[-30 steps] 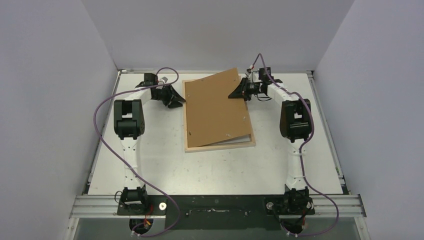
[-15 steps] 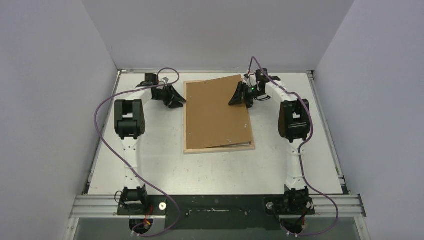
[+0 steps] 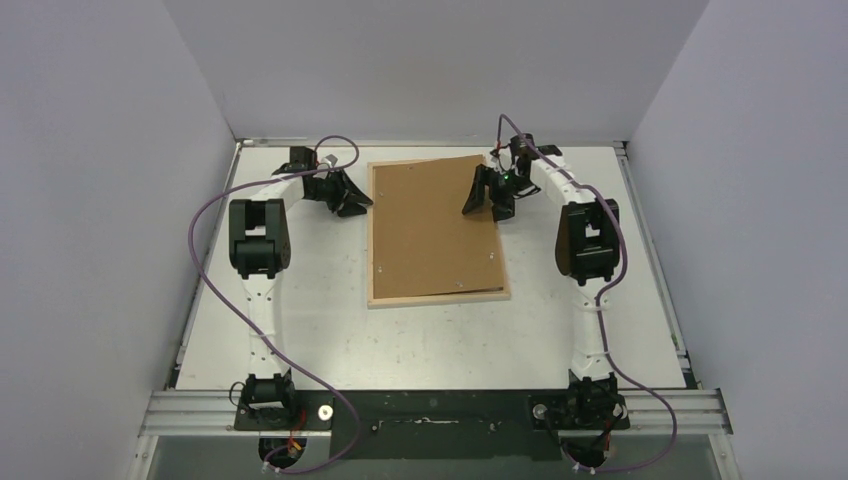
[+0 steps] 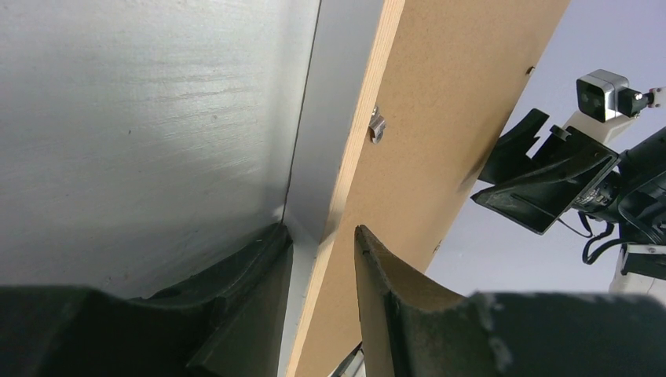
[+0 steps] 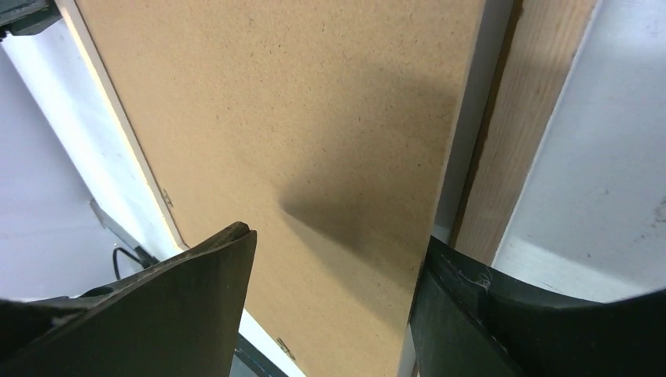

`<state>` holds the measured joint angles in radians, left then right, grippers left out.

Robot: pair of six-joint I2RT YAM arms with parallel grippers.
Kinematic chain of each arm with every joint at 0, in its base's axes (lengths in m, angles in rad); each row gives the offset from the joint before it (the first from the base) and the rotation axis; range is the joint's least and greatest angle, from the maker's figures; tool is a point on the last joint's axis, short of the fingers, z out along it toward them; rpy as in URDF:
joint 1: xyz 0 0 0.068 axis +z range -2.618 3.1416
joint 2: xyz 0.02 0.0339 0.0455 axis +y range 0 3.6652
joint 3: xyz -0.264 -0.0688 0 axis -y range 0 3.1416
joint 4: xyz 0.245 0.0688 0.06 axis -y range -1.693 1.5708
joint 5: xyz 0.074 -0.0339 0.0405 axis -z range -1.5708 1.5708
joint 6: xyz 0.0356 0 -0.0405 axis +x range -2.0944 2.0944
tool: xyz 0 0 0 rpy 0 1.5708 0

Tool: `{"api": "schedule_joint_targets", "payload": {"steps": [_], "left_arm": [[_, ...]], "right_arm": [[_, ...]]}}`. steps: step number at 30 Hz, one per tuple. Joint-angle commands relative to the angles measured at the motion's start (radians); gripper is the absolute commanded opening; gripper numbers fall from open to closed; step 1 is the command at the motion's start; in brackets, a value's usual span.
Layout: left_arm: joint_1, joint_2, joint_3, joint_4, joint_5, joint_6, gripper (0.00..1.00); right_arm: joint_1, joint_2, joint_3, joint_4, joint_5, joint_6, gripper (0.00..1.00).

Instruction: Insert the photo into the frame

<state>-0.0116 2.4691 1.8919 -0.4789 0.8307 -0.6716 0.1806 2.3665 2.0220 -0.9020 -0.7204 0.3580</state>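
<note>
While the frame (image 3: 437,296) lies back-up at the picture's centre on a white table (image 3: 400,345), a brown backing board (image 3: 430,225) rests on it, slightly crooked. The left gripper (image 3: 356,203) clamps the frame's left rail. The right gripper (image 3: 490,205) pushes on the board's upper right, fingers apart.

Soft, even overhead light is seen across the top view, and the table (image 3: 420,340) is rendered bright. At the right wrist, a diffuse shadow is thrown on the backing board (image 5: 314,118), and the near fingers (image 5: 181,298) are shown dark, slightly blurred.
</note>
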Motion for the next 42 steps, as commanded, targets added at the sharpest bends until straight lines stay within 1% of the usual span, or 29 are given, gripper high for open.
{"api": "schedule_joint_targets", "payload": {"steps": [1, 4, 8, 11, 13, 16, 21, 25, 30, 32, 36, 37, 42], "left_arm": [[-0.013, 0.039, 0.013, -0.034, -0.050, 0.035, 0.34], [-0.014, 0.040, 0.018, -0.032, -0.048, 0.028, 0.34], [-0.013, 0.037, 0.018, -0.030, -0.051, 0.026, 0.34], [-0.011, 0.034, 0.015, -0.030, -0.051, 0.027, 0.34], [-0.010, 0.032, 0.015, -0.033, -0.053, 0.030, 0.35], [-0.008, 0.031, 0.015, -0.040, -0.053, 0.036, 0.37], [-0.001, 0.027, 0.023, -0.052, -0.058, 0.045, 0.42], [0.001, 0.025, 0.024, -0.073, -0.067, 0.066, 0.45], [0.000, 0.029, 0.018, -0.096, -0.073, 0.091, 0.46], [-0.001, 0.028, 0.014, -0.105, -0.081, 0.101, 0.47], [-0.001, 0.028, 0.010, -0.121, -0.084, 0.114, 0.47], [-0.001, 0.026, 0.007, -0.122, -0.086, 0.117, 0.47], [-0.002, 0.015, -0.016, -0.120, -0.087, 0.125, 0.48]], "right_arm": [[0.017, -0.064, 0.061, -0.061, 0.083, -0.018, 0.67], [0.019, -0.076, 0.062, -0.077, 0.120, -0.017, 0.67], [0.021, -0.102, 0.065, -0.109, 0.224, -0.025, 0.67], [0.021, -0.144, 0.060, -0.104, 0.315, -0.024, 0.67], [0.018, -0.180, 0.044, -0.070, 0.349, -0.014, 0.68], [0.009, -0.223, 0.009, -0.012, 0.381, 0.015, 0.68], [-0.005, -0.251, -0.048, 0.034, 0.438, 0.052, 0.68], [-0.007, -0.240, -0.075, 0.045, 0.466, 0.056, 0.70], [-0.007, -0.193, -0.095, 0.070, 0.475, 0.070, 0.70], [-0.006, -0.171, -0.095, 0.073, 0.478, 0.070, 0.67], [-0.003, -0.152, -0.105, 0.072, 0.476, 0.068, 0.51], [-0.002, -0.154, -0.111, 0.071, 0.485, 0.065, 0.49], [0.004, -0.163, -0.142, 0.060, 0.534, 0.049, 0.45]]}}
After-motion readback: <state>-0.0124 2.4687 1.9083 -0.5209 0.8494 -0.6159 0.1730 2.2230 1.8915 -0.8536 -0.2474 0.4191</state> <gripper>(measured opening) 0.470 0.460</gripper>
